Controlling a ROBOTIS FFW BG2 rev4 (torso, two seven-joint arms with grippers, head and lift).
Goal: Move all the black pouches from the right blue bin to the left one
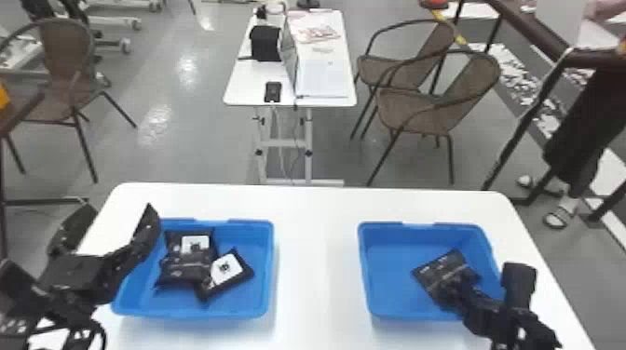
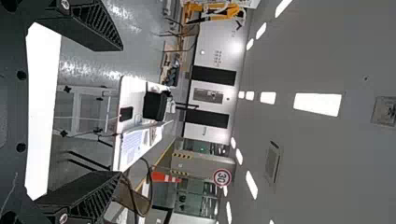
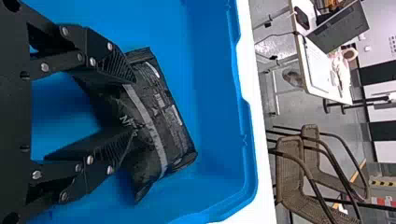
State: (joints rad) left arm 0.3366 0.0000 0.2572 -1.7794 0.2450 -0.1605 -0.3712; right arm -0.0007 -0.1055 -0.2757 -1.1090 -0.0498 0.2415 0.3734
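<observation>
Black two-fingered right gripper (image 3: 134, 106) stood part-spread, tips against crinkled black plastic pouch (image 3: 161, 123) inside right blue plastic bin (image 3: 215, 116). Black left gripper (image 2: 120, 110) gaped, empty. Judged risk: shallow pinch on slack film, causing slip during lift.

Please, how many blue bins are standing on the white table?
2: the left bin, with black pouches, on the table's left side; the right bin, with a pouch, on its right side.

"What is carried by the white bench (image 1: 316, 209)?"
"On it, the left blue bin (image 1: 254, 237) and the right blue bin (image 1: 389, 274) are placed."
"How are they set?"
"They are set well apart."
</observation>
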